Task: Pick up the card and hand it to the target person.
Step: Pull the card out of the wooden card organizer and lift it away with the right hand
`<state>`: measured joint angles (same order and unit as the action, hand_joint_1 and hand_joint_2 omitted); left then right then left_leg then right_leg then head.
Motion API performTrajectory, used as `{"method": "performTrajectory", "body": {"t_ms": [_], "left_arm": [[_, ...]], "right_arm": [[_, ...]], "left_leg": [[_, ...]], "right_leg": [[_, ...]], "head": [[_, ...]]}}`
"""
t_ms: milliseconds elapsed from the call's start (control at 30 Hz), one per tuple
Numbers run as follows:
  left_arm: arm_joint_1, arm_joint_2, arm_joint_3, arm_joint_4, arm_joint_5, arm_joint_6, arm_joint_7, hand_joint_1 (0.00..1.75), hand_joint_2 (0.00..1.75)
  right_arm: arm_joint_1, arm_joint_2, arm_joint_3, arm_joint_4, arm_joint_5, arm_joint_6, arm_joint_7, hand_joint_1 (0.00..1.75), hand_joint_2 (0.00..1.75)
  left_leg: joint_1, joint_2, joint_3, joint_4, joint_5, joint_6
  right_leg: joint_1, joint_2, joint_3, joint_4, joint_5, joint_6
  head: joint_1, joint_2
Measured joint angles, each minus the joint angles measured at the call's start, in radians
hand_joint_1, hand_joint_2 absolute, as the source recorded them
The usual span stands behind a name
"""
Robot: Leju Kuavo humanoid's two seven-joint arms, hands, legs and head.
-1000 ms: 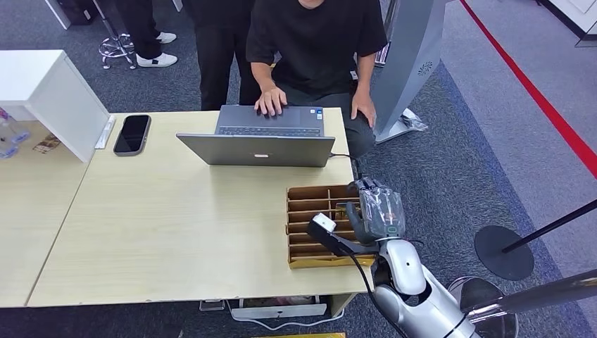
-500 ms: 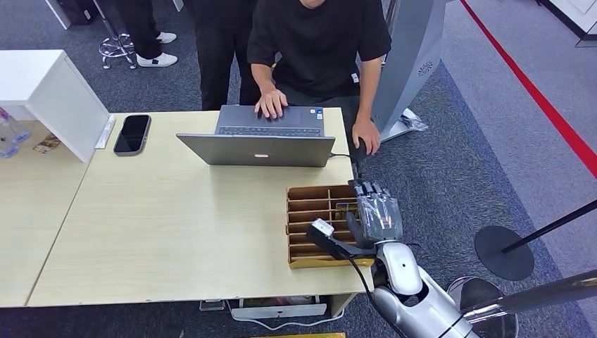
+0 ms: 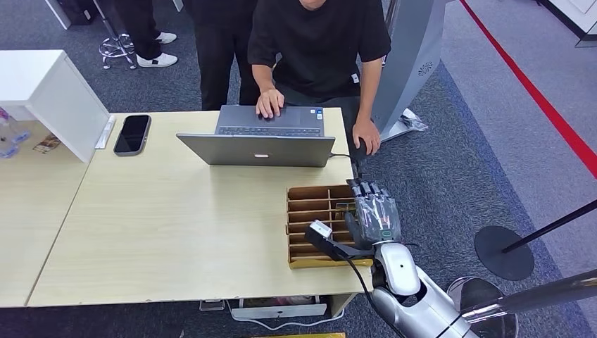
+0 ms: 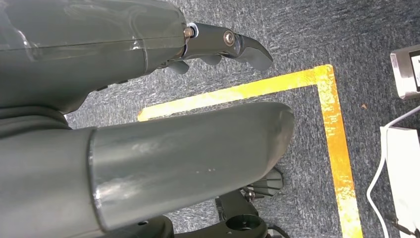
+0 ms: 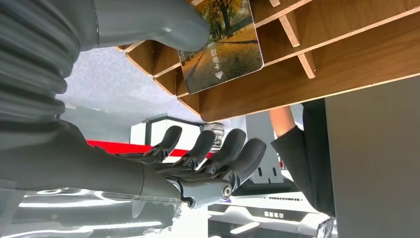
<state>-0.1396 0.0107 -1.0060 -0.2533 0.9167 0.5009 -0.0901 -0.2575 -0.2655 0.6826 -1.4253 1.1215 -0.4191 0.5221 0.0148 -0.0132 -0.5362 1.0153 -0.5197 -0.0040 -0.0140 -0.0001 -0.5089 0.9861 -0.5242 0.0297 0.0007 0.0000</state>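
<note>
right hand closing in on the card at the wooden rack

a grey carpeted office floor with a red line surrounds a pale wooden table point(image 3: 162, 232), and the landmark for everything here is the slotted wooden rack point(image 3: 310, 211) at the table's near right corner. beyond the rack stands an open laptop point(image 3: 257, 148) with a person point(image 3: 317, 42) typing behind it; far to the rack's left lies a dark phone point(image 3: 132, 134).

the card point(image 5: 225, 47), printed with an autumn tree scene, stands in one of the rack's slots near its right edge. the right hand point(image 3: 371, 218) sits at that right edge, its thumb point(image 5: 148, 22) lying over the card's face while the dark fingers point(image 5: 218, 153) stretch straight outside the rack wall. nothing is pinched yet: the hand is spread and empty. the left hand point(image 4: 148, 99) hangs over the carpet, holding nothing, and whether its fingers are spread or curled cannot be told.

this looks like the reach-and-grasp step. the next move calls for thumb and fingers to close on the card's exposed end, then lift it clear of the slot before turning toward the person.

against the frame a second ago, the right hand has opened wider, and the person's hand has dropped from the table corner.
</note>
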Motion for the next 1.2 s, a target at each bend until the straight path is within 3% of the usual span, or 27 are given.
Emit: {"method": "performTrajectory", "body": {"t_ms": [300, 433, 700, 1033, 1067, 1200], "left_arm": [[0.000, 0.000, 0.000, 0.000, 0.000, 0.001, -0.002, 0.00, 0.00], [0.000, 0.000, 0.000, 0.000, 0.000, 0.001, -0.002, 0.00, 0.00], [0.000, 0.000, 0.000, 0.000, 0.000, 0.001, -0.002, 0.00, 0.00], [0.000, 0.000, 0.000, 0.000, 0.000, 0.001, -0.001, 0.00, 0.00], [0.000, 0.000, 0.000, 0.000, 0.000, 0.001, -0.001, 0.00, 0.00], [0.000, 0.000, 0.000, 0.000, 0.000, 0.001, -0.002, 0.00, 0.00]], "right_arm": [[0.000, 0.000, 0.002, -0.003, 0.014, 0.001, 0.006, 0.62, 1.75], [0.001, 0.000, 0.003, -0.003, 0.015, 0.002, 0.006, 0.84, 1.75], [0.001, 0.000, 0.006, -0.003, 0.018, 0.013, 0.006, 0.98, 1.75], [0.001, 0.000, 0.019, -0.003, 0.022, 0.019, 0.004, 0.87, 1.75], [0.001, 0.000, 0.020, -0.003, 0.022, 0.019, 0.004, 0.89, 1.75], [0.001, 0.000, 0.023, -0.003, 0.022, 0.020, 0.004, 1.32, 1.75]], "left_leg": [[0.000, 0.000, 0.000, 0.000, 0.000, 0.000], [0.000, 0.000, 0.000, 0.000, 0.000, 0.000], [0.000, 0.000, 0.000, 0.000, 0.000, 0.000], [0.000, 0.000, 0.000, 0.000, 0.000, 0.000], [0.000, 0.000, 0.000, 0.000, 0.000, 0.000], [0.000, 0.000, 0.000, 0.000, 0.000, 0.000]], "right_leg": [[0.000, 0.000, 0.000, 0.000, 0.000, 0.000], [0.000, 0.000, 0.000, 0.000, 0.000, 0.000], [0.000, 0.000, 0.000, 0.000, 0.000, 0.000], [0.000, 0.000, 0.000, 0.000, 0.000, 0.000], [0.000, 0.000, 0.000, 0.000, 0.000, 0.000], [0.000, 0.000, 0.000, 0.000, 0.000, 0.000]], "head": [[0.000, 0.000], [0.000, 0.000], [0.000, 0.000], [0.000, 0.000], [0.000, 0.000], [0.000, 0.000]]}}
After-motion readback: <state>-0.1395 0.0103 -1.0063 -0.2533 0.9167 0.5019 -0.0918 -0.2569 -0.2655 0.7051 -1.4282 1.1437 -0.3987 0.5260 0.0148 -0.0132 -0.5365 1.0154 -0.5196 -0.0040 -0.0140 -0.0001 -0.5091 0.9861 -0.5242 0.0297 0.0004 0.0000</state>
